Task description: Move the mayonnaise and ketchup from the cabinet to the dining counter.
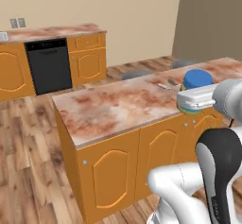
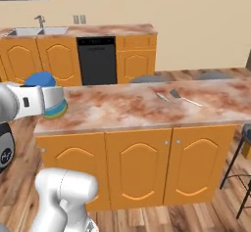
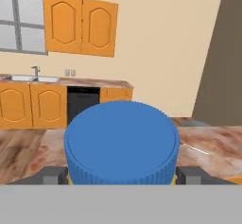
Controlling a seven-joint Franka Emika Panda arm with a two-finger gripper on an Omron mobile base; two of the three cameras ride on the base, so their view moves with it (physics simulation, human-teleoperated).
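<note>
**Mayonnaise jar held over the dining counter edge**

The mayonnaise [image 1: 197,80] is gripped by the gripper [image 1: 198,98], whose 2 fingers are clamped on the jar's sides below the blue lid. In the hand view the lid [image 3: 122,140] is seen from close up, with a dark fingertip [image 3: 53,175] at either side of it. The jar is held upright at the near edge of the dining counter [image 1: 118,105]; whether its base is touching the marbled top cannot be told. In the right base view the jar [image 2: 46,96] is seen at the counter's left end [image 2: 147,108]. 2 metal utensils [image 2: 179,96] are seen lying on the stone top, well apart from the jar. A black dishwasher [image 2: 97,59] is set into the orange cabinets along the far wall.
</note>
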